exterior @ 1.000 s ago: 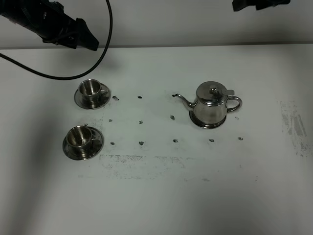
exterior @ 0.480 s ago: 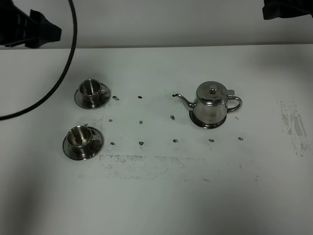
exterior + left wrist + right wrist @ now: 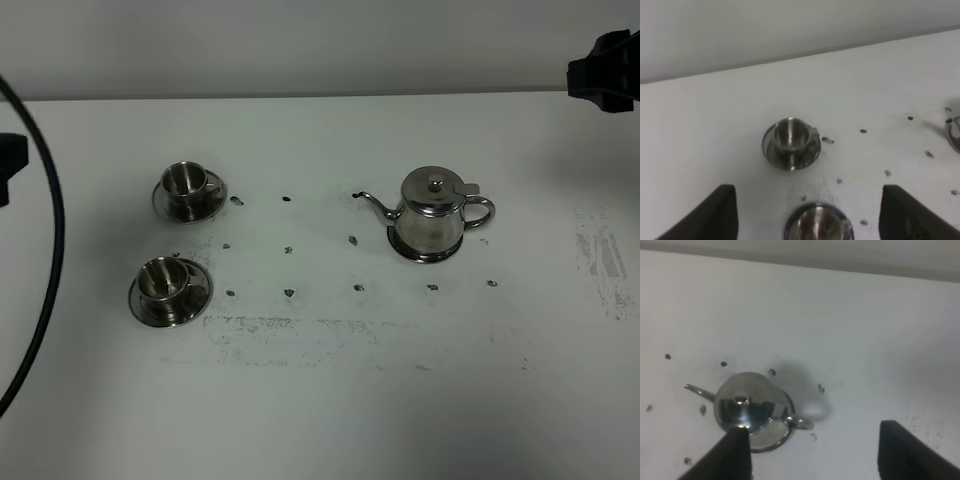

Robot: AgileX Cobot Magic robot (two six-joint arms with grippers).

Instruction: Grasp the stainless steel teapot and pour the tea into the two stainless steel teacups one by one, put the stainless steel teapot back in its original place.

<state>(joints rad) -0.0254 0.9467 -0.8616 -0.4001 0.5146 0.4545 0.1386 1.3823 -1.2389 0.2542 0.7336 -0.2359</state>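
The stainless steel teapot (image 3: 432, 212) stands upright on the flat steel disc (image 3: 424, 256) right of the table's middle, with its spout pointing left. Two steel teacups on saucers stand at the left, the far cup (image 3: 186, 181) and the near cup (image 3: 163, 281). No tea is visible. My left gripper (image 3: 807, 190) is open and empty, high above the table beside the cups (image 3: 791, 135). My right gripper (image 3: 812, 429) is open and empty, high above the table near the teapot (image 3: 747, 407). In the exterior view only dark parts of the arms show, the left arm (image 3: 8, 165) and the right arm (image 3: 606, 78).
The white table (image 3: 320, 400) has small dark spots and scuff marks across its middle and a smudge at the right (image 3: 600, 255). A black cable (image 3: 48, 260) curves down the left edge. A pale wall rises behind the table.
The left arm has swung from the top left out to the left edge. The right arm has moved right and down to the top right corner. Teapot and cups have not moved.
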